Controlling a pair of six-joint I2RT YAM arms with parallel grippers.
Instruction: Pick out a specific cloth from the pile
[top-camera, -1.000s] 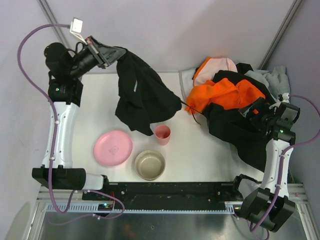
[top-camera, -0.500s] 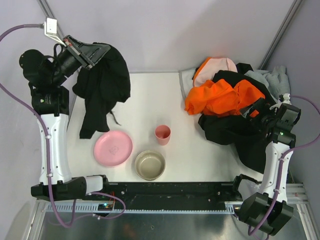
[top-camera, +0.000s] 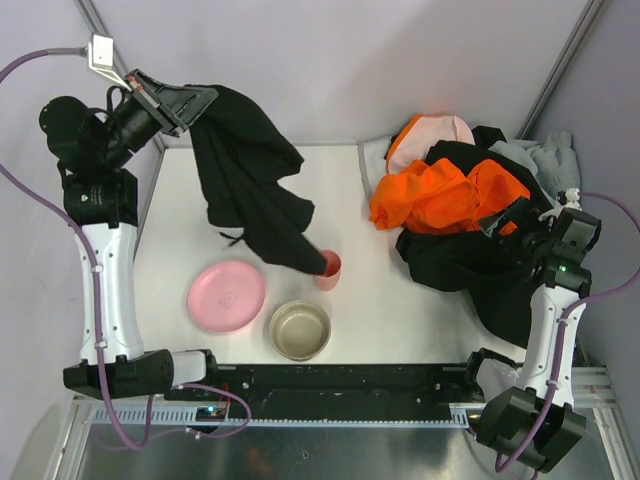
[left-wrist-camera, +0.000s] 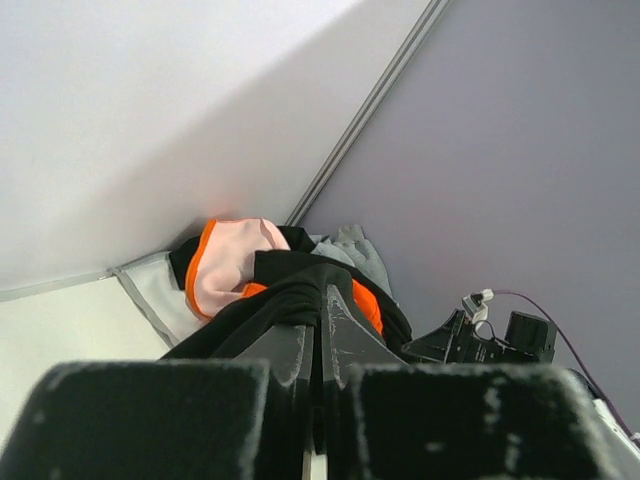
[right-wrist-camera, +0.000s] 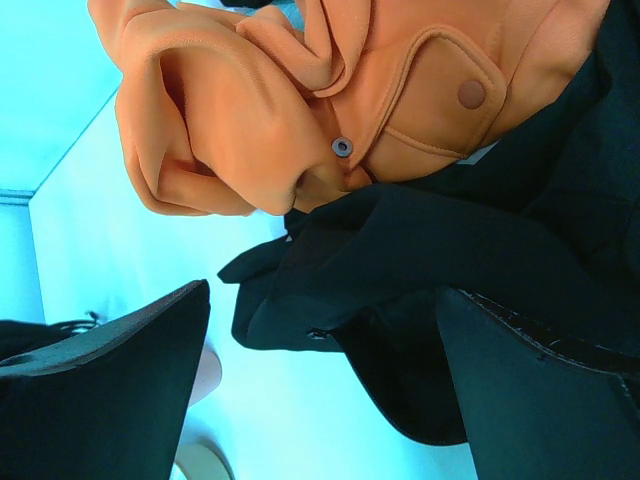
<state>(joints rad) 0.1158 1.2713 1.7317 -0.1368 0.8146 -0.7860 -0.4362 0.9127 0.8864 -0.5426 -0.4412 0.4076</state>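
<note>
My left gripper (top-camera: 205, 98) is raised high at the far left and shut on the black cloth (top-camera: 250, 185), which hangs from it in the air. The cloth's lower end drapes down to the pink cup (top-camera: 328, 270). In the left wrist view my gripper (left-wrist-camera: 322, 345) has its jaws pinched tight on a fold of the black cloth (left-wrist-camera: 285, 300). The pile (top-camera: 470, 215) of orange, black, grey and pale pink clothes lies at the right. My right gripper (top-camera: 515, 218) is open just over the pile's larger black garment (right-wrist-camera: 470, 260), holding nothing.
A pink plate (top-camera: 226, 295) and a beige bowl (top-camera: 299, 329) stand near the front of the white table (top-camera: 350, 210). The pink cup is between them and the pile. Grey walls close the back and right side.
The left arm has stayed raised while the hanging black cloth swung from the far left back to the right, so its lower end now reaches the pink cup. The right arm has not moved.
</note>
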